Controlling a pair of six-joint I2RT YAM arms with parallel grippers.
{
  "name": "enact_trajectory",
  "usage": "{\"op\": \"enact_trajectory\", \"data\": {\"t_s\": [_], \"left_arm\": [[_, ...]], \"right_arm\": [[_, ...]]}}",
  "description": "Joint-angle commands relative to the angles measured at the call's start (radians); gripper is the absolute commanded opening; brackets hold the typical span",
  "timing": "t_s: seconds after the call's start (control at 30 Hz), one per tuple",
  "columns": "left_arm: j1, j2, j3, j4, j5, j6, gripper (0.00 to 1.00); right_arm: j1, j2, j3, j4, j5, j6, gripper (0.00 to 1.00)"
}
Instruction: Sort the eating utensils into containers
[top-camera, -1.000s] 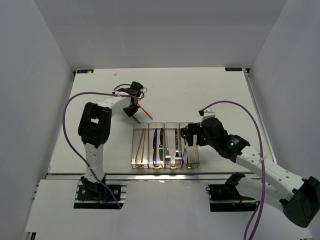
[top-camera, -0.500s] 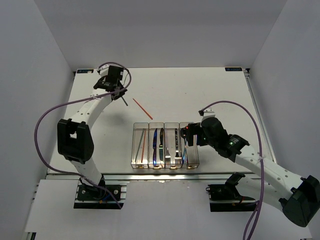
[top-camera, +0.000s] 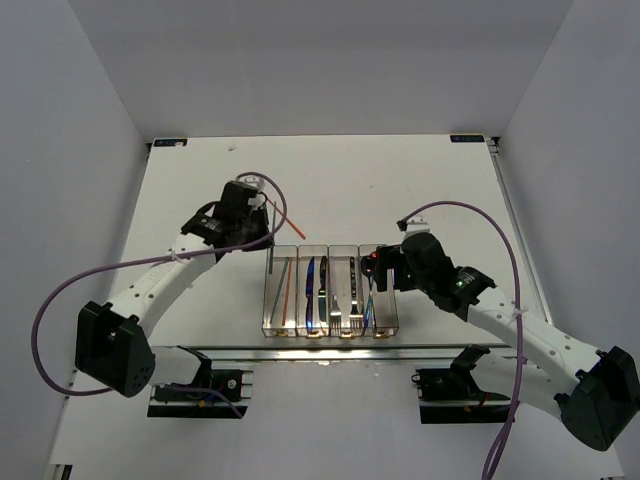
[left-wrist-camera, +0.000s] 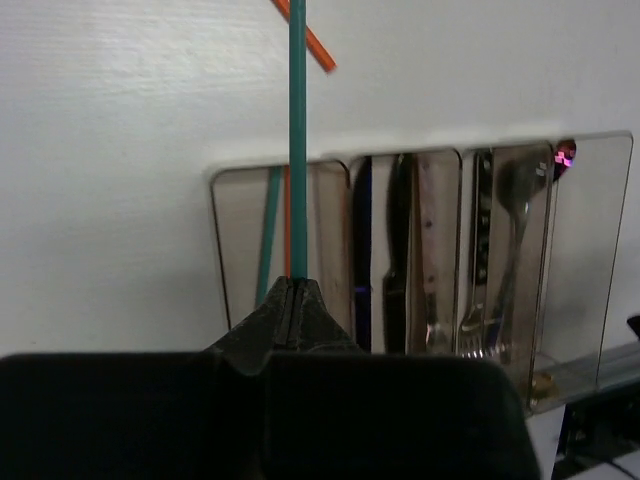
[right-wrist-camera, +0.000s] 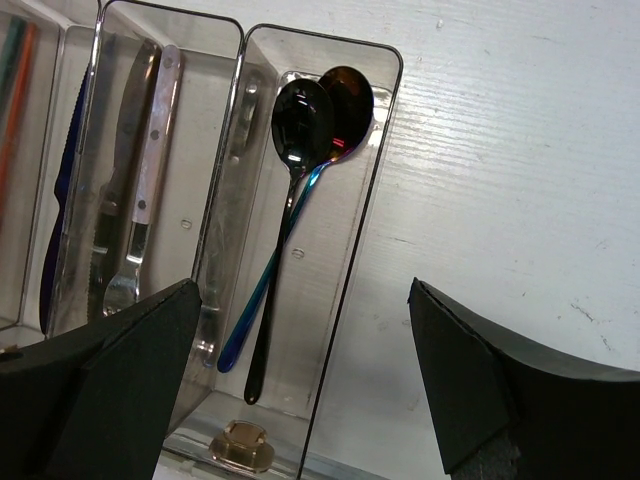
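- Four clear bins (top-camera: 329, 248) are sitting joined in a row on the table (top-camera: 400, 180).
- The leftmost bin (left-wrist-camera: 230, 260) is holding a green chopstick (left-wrist-camera: 268, 235) and an orange chopstick (left-wrist-camera: 287, 225); the next, dark knives (left-wrist-camera: 396, 250); the third, two silver forks (left-wrist-camera: 480, 250); the last, two spoons (right-wrist-camera: 298, 125).
- The left gripper (left-wrist-camera: 297, 285) is pinching a second green chopstick (left-wrist-camera: 297, 130) near the leftmost bin's far end, with a loose orange chopstick (left-wrist-camera: 318, 52) lying on the table beyond.
- The right gripper (right-wrist-camera: 302, 300) is hanging over the spoons' bin, fingers spread wide.

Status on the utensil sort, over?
Left pincer shut on green chopstick at leftmost bin. Right pincer open, empty. Orange chopstick loose on table. No obstruction seen.
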Motion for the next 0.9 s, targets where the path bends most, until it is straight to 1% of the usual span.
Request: {"op": "enact_trajectory", "data": {"t_s": [0.0, 0.13, 0.23, 0.43, 0.53, 0.57, 0.6, 0.7, 0.8, 0.83, 0.87], "left_arm": [[-0.073, -0.053, -0.050, 0.011, 0.018, 0.017, 0.00], [-0.097, -0.102, -0.178, 0.049, 0.009, -0.017, 0.00], [-0.127, -0.112, -0.241, 0.090, 0.024, -0.043, 0.00], [-0.197, -0.128, -0.283, 0.116, 0.003, -0.089, 0.00], [-0.214, -0.133, -0.298, 0.106, 0.001, -0.098, 0.06], [-0.217, -0.135, -0.300, 0.101, -0.034, -0.099, 0.10], [-0.219, -0.138, -0.300, 0.095, -0.042, -0.107, 0.19], [-0.228, -0.150, -0.294, 0.048, -0.120, -0.124, 0.36], [-0.228, -0.167, -0.284, 0.005, -0.180, -0.132, 0.47], [-0.228, -0.171, -0.272, -0.011, -0.189, -0.135, 0.57], [-0.226, -0.176, -0.262, -0.018, -0.201, -0.136, 0.62]], "right_arm": [[-0.006, -0.002, 0.016, 0.011, -0.007, -0.015, 0.89], [-0.006, -0.004, 0.013, 0.011, -0.018, -0.013, 0.89], [-0.006, 0.018, 0.010, 0.020, -0.023, -0.009, 0.89], [-0.006, 0.038, 0.016, 0.023, -0.029, -0.007, 0.89], [-0.006, 0.034, 0.017, 0.026, -0.027, -0.006, 0.89], [-0.008, 0.036, 0.017, 0.027, -0.029, -0.004, 0.89], [-0.008, 0.039, 0.019, 0.027, -0.032, -0.004, 0.89], [-0.006, 0.044, 0.023, 0.025, -0.032, -0.004, 0.89], [-0.006, 0.044, 0.026, 0.034, -0.041, -0.003, 0.89], [-0.006, 0.045, 0.028, 0.034, -0.043, -0.001, 0.89], [-0.006, 0.045, 0.031, 0.036, -0.044, -0.001, 0.89]]}}
